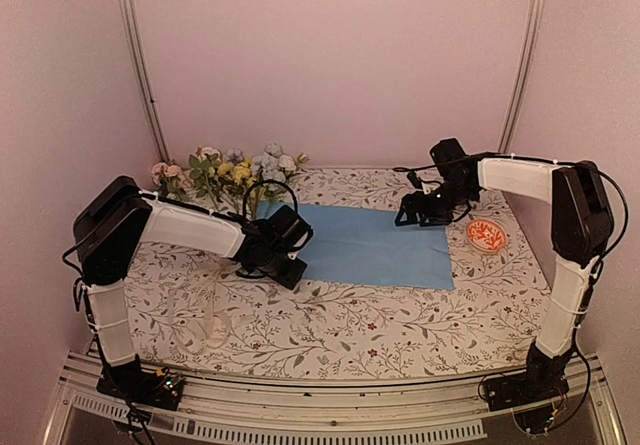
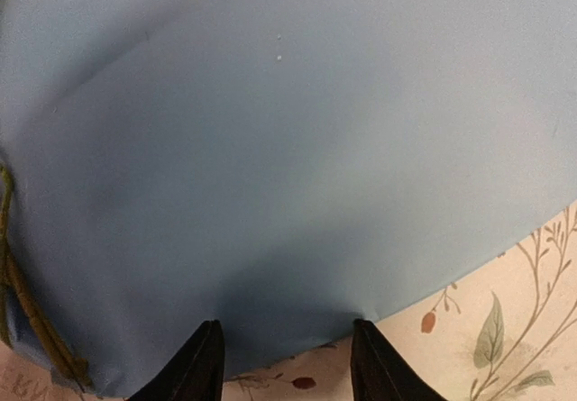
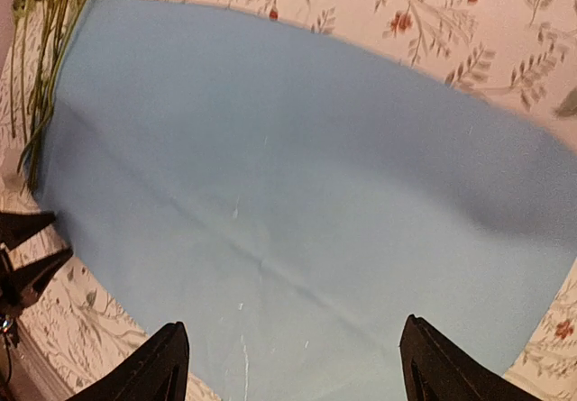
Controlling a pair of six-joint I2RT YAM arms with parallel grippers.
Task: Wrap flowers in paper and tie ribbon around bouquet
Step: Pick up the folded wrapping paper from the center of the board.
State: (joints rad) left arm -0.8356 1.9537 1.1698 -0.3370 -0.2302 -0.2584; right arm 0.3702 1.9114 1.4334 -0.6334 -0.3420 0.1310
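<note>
the flowers [image 1: 230, 170] show blooms overhead, only stems in the wrist views.

Robot lab test cell: plain panel walls [image 1: 330, 55] on aluminium struts [image 1: 138, 60], left arm [image 1: 190, 227] and right arm [image 1: 520, 175] bolted to a slotted metal rail [image 1: 330, 427], floral tablecloth [image 1: 360, 325] over the counter.

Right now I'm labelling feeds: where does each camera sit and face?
Top external: above, behind the robot, looking down on the table; both arms show.
Left wrist: on left arm, facing across the paper; left tool shows.
Right wrist: on right arm, facing across paper toward flowers; right tool shows.
Wrist views share paper, stems.
</note>
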